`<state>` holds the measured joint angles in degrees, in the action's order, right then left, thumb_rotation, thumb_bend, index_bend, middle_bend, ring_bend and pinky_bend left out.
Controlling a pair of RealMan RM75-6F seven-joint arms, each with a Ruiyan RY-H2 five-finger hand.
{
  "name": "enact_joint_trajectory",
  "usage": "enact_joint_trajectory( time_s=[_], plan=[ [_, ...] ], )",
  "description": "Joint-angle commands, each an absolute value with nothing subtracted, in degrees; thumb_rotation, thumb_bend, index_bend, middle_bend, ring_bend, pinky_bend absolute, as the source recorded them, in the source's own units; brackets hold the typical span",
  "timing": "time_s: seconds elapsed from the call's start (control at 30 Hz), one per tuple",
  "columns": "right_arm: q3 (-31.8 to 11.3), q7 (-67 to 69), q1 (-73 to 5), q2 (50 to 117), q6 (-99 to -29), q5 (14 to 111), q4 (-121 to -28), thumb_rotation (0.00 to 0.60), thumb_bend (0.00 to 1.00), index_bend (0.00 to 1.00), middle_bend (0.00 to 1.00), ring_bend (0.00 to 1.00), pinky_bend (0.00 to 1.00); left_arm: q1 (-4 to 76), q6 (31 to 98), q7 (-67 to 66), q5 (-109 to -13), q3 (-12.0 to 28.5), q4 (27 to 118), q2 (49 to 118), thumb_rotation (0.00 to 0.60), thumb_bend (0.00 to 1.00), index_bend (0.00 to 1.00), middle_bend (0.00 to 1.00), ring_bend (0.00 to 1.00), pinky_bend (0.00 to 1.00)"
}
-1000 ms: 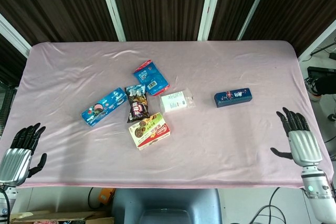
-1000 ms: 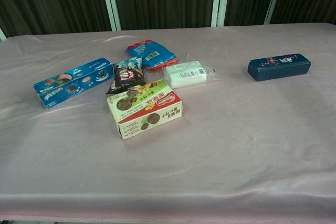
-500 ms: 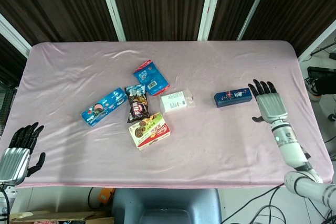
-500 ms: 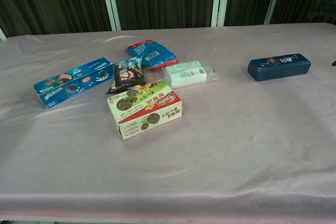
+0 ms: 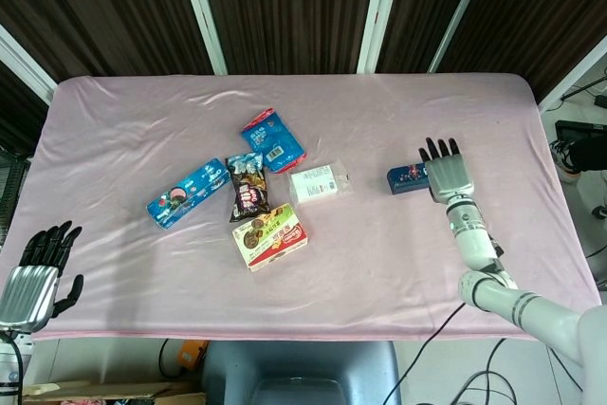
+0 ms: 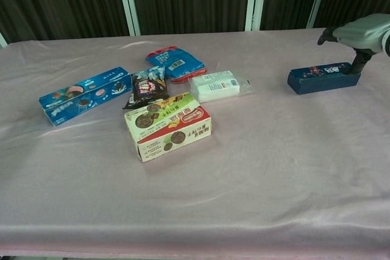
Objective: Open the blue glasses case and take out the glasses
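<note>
The blue glasses case (image 5: pixel 410 178) lies closed on the table's right side (apart from the snack packets), with the right hand (image 5: pixel 448 174) spread and empty above its right end; it should settle squarely, gripping the body before prying the lid

The cloth-covered surface (image 5: pixel 398 263) was pale pink. The oblong glasses case (image 6: pixel 317 78) was dark blue with small red and white motifs on its lid. The long biscuit box (image 5: pixel 186 193) was bright blue; the cookie carton (image 6: pixel 169 125) was cream, red and green. The right robot hand (image 5: pixel 448 171) was silver with black fingers.
</note>
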<state>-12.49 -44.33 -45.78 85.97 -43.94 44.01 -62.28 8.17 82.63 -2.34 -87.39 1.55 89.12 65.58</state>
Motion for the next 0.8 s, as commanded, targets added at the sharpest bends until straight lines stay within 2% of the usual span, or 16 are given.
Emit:
enact_joint_trajectory(
  time_s=[0.03, 0.27, 0.43, 0.8],
  plan=[
    [-11.37, -46.89, -47.39, 87.78, -44.07, 41.46, -60.91, 0.6, 0.56, 0.25, 0.0, 0.0, 0.0, 8.21, 82.63, -2.31, -87.36, 1.61, 89.12, 65.55, 0.6, 0.45, 0.0, 0.0, 0.0, 0.07],
    [-10.52, -49.15, -49.53, 91.06, -43.68, 38.37, -57.39, 0.6, 0.64, 0.25, 0.0, 0.0, 0.0, 8.17, 82.82, -2.81, -87.68, 1.44, 89.32, 65.69, 0.6, 0.45, 0.0, 0.0, 0.0, 0.07],
    [-9.94, -50.7, -51.05, 93.23, -42.5, 36.11, -54.99, 0.6, 0.73, 0.25, 0.0, 0.0, 0.0, 8.23, 82.78, -3.24, -87.65, 1.45, 89.48, 65.85, 0.6, 0.45, 0.0, 0.0, 0.0, 0.07],
    [-8.61, -52.38, -52.37, 94.69, -41.92, 33.66, -53.86, 0.6, 0.74, 0.25, 0.0, 0.0, 0.0, 8.32, 82.9, -3.2, -87.79, 1.5, 89.61, 65.91, 0.6, 0.45, 0.0, 0.0, 0.0, 0.07]
  ],
)
